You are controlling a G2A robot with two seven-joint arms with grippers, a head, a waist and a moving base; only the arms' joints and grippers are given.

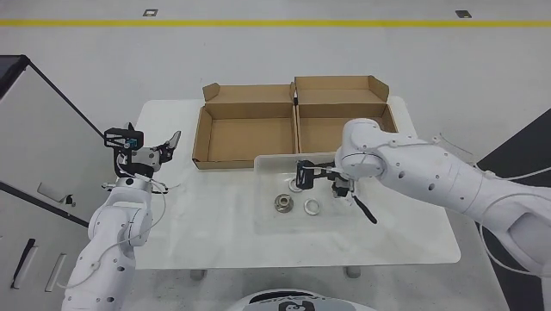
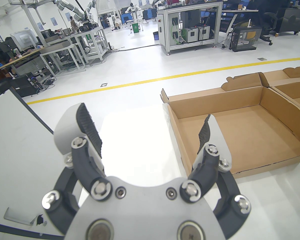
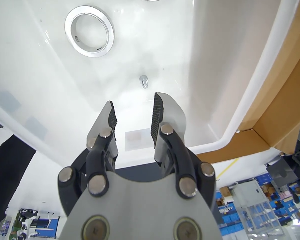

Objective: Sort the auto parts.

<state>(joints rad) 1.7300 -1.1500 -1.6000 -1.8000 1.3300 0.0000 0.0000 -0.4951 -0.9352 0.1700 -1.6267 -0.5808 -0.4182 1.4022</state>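
Note:
A white tray (image 1: 267, 160) in the middle of the table holds a grey hub-like part (image 1: 281, 202) and two metal rings (image 1: 312, 207). My right gripper (image 1: 337, 186) hangs over the tray's right part. In the right wrist view that gripper (image 3: 135, 108) is open and empty above the tray floor. A small silver bolt (image 3: 143, 81) lies just beyond its fingertips, with a ring (image 3: 89, 31) farther on. My left gripper (image 1: 164, 149) is at the table's left edge, open and empty (image 2: 147, 126), away from the tray.
Two open cardboard boxes stand side by side at the back of the table: the left box (image 1: 244, 134) (image 2: 240, 131) and the right box (image 1: 340, 120). The tray's rim (image 3: 272, 51) runs close along a box wall (image 3: 290, 81).

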